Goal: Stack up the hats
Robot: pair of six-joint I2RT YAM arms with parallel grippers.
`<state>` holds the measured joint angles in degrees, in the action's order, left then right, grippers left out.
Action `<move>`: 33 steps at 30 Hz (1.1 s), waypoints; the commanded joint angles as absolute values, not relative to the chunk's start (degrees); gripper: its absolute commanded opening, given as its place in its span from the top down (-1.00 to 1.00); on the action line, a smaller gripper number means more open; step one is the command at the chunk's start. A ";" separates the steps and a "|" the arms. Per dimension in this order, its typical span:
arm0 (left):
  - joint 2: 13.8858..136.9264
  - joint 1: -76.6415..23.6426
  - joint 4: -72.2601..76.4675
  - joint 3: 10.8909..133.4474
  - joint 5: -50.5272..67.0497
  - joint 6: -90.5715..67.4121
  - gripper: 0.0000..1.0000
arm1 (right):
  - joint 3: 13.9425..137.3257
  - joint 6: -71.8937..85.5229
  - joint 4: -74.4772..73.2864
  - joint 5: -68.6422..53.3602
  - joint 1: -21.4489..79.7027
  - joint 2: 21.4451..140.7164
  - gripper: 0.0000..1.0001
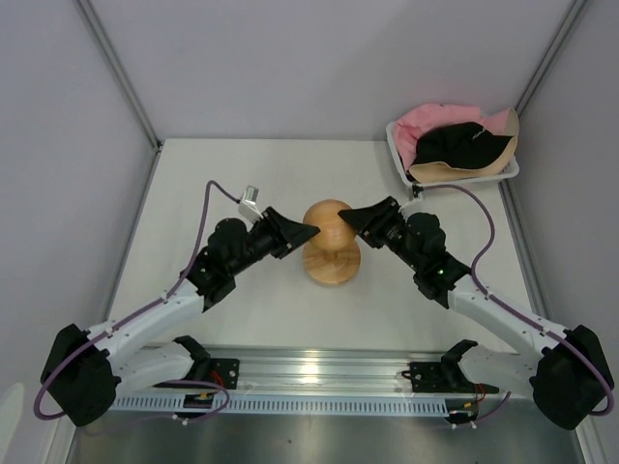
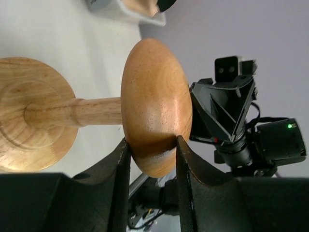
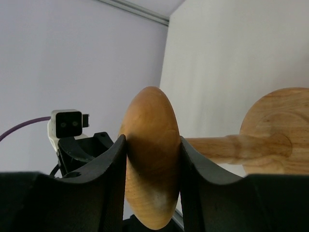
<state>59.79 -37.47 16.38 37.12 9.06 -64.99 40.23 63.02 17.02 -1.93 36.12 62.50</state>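
The hats lie heaped in a white mesh basket [image 1: 398,155] at the far right corner. A pink hat [image 1: 432,118] is at the back, a black hat [image 1: 455,145] on top, and a beige-and-pink hat [image 1: 503,130] at the right. A second black hat cannot be told apart. My left gripper [image 1: 308,232] clamps the cap of the wooden mushroom stand [image 1: 332,263] from the left. My right gripper [image 1: 350,217] clamps the same cap from the right. In the left wrist view the left gripper [image 2: 152,145] pinches the cap's rim [image 2: 154,96]. In the right wrist view the right gripper [image 3: 152,150] does the same to the cap [image 3: 150,121].
The stand is upright at the table's middle, on its round base [image 2: 24,121]. The basket's corner [image 2: 116,10] shows at the top of the left wrist view. Grey walls close in the table on the left, back and right. A metal rail [image 1: 309,372] runs along the near edge.
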 commanded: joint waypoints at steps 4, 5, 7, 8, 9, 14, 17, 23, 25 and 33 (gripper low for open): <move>58.80 -42.10 14.68 33.23 6.24 -57.21 0.59 | 35.86 57.12 10.99 -7.47 39.81 60.91 0.85; 58.02 -42.27 14.68 32.53 5.81 -57.39 0.59 | 35.34 57.39 10.90 -7.56 39.81 60.65 0.85; 57.05 -42.28 13.46 32.69 5.01 -56.61 0.58 | 35.07 57.48 10.64 -8.35 39.99 60.21 0.83; 56.17 -42.28 12.49 33.30 4.40 -56.17 0.58 | 35.16 57.39 10.20 -8.44 39.90 60.21 0.81; 55.81 -42.28 11.44 33.75 3.35 -55.73 0.57 | 35.16 57.31 9.67 -8.18 39.90 60.21 0.80; 54.41 -42.28 7.13 35.77 1.67 -52.91 0.36 | 34.98 56.52 7.47 -7.65 39.90 60.56 0.39; 54.32 -42.28 5.11 36.56 0.88 -51.51 0.17 | 35.51 55.20 5.46 -6.33 39.82 61.34 0.05; 56.69 -42.10 -7.79 43.67 -1.76 -46.15 -0.43 | 36.30 52.39 -5.35 -4.30 35.44 61.35 -0.98; 56.17 -42.01 -10.18 45.69 -1.85 -44.30 -0.80 | 36.30 51.07 -8.16 -4.92 32.80 59.16 -0.99; 47.47 -37.01 -22.56 51.67 -4.21 -38.25 -0.99 | 50.96 37.19 -24.06 -5.28 16.81 52.30 -0.99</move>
<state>51.48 -39.57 -15.81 46.72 -1.45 -43.35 43.00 46.04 -14.00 -6.81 20.82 54.39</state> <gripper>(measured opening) 0.994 0.993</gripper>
